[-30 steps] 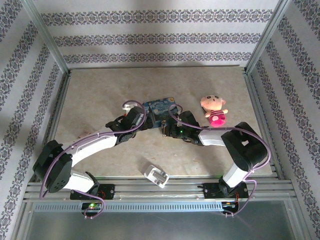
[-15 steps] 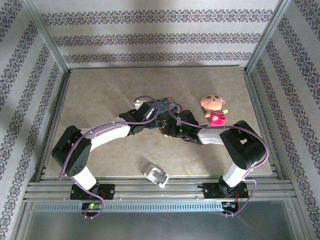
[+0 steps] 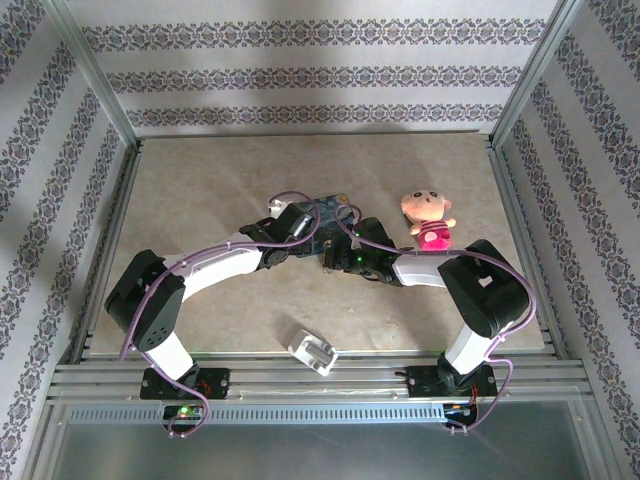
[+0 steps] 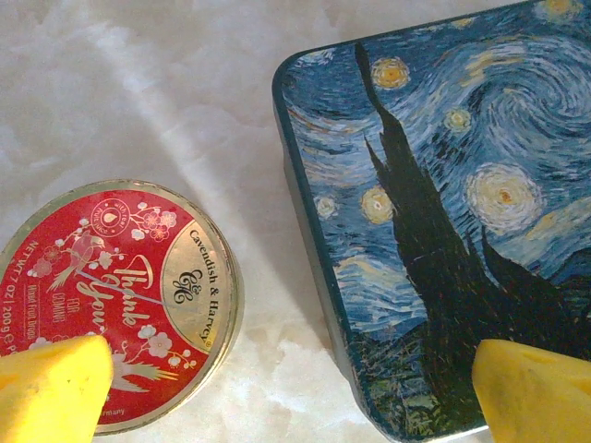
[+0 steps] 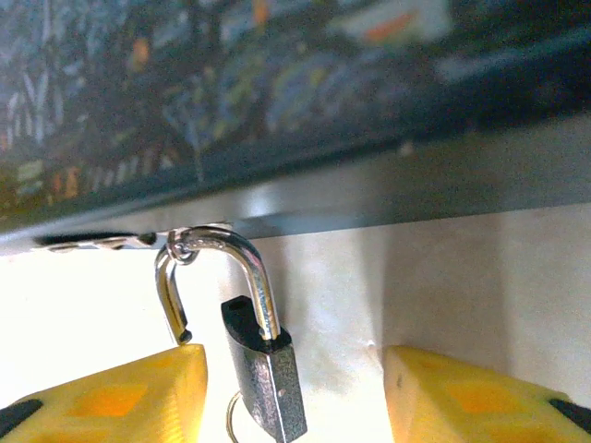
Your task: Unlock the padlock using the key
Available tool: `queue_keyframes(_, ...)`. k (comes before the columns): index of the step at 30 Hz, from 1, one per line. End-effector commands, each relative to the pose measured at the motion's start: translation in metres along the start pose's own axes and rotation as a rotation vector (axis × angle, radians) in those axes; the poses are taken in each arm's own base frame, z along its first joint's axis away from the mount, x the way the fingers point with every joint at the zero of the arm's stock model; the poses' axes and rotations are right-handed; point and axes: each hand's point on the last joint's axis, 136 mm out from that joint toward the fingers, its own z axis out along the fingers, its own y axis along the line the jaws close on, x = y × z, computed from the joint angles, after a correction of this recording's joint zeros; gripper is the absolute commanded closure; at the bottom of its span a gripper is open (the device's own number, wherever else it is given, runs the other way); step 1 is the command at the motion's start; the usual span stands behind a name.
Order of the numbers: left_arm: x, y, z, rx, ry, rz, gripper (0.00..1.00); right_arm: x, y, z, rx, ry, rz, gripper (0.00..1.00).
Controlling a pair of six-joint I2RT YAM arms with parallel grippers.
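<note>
The padlock (image 5: 268, 369), a small dark body with a silvery shackle, hangs from a ring on the blue painted tin (image 5: 277, 92). Its shackle (image 5: 251, 268) stands sprung, with one end free of the body. My right gripper (image 5: 295, 392) is open around it; the yellow fingers (image 5: 120, 397) flank the body without touching it. A thin wire ring (image 5: 230, 417) peeks out below the body; the key is hidden. My left gripper (image 4: 295, 397) is open and empty, hovering over the gap between the blue tin (image 4: 443, 185) and a round red-and-gold tin (image 4: 120, 295).
A pink plush toy (image 3: 428, 220) sits right of the blue tin (image 3: 330, 210). A white blocky plug (image 3: 313, 350) lies near the front edge. Metal frame posts and patterned walls enclose the table (image 3: 200, 190). The two grippers (image 3: 300, 225) (image 3: 333, 257) are close together.
The left arm has swung its gripper right and farther back, to the blue tin's left edge, then held still. The right arm has barely shifted toward the tin.
</note>
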Motion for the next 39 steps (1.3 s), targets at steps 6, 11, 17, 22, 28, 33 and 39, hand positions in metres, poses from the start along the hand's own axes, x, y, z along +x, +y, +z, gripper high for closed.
queue_keyframes(6, 0.010, 0.014, 0.005, -0.054, 0.034, 0.013, 0.01, 0.004, 0.008, 0.022, -0.021, 0.011, -0.030, 0.40)
queue_keyframes(11, 0.011, 0.015, 0.004, -0.057, 0.038, 0.009, 0.01, 0.008, 0.001, 0.026, 0.018, 0.019, -0.018, 0.54)
queue_keyframes(17, 0.012, 0.018, 0.003, -0.060, 0.039, 0.005, 0.01, 0.008, -0.006, 0.024, 0.035, 0.004, 0.012, 0.70)
queue_keyframes(22, 0.014, 0.018, 0.003, -0.059, 0.044, 0.001, 0.01, 0.005, -0.002, 0.022, 0.011, -0.006, 0.037, 0.64)
queue_keyframes(28, 0.013, 0.018, 0.004, -0.062, 0.042, 0.001, 0.01, 0.000, 0.010, 0.012, 0.006, -0.045, 0.023, 0.54)
queue_keyframes(33, 0.014, 0.019, 0.005, -0.066, 0.045, 0.001, 0.01, -0.003, 0.016, -0.009, 0.072, -0.127, -0.003, 0.43)
queue_keyframes(39, 0.014, 0.019, 0.007, -0.062, 0.051, -0.006, 0.01, 0.000, 0.018, -0.015, 0.149, -0.159, -0.002, 0.39)
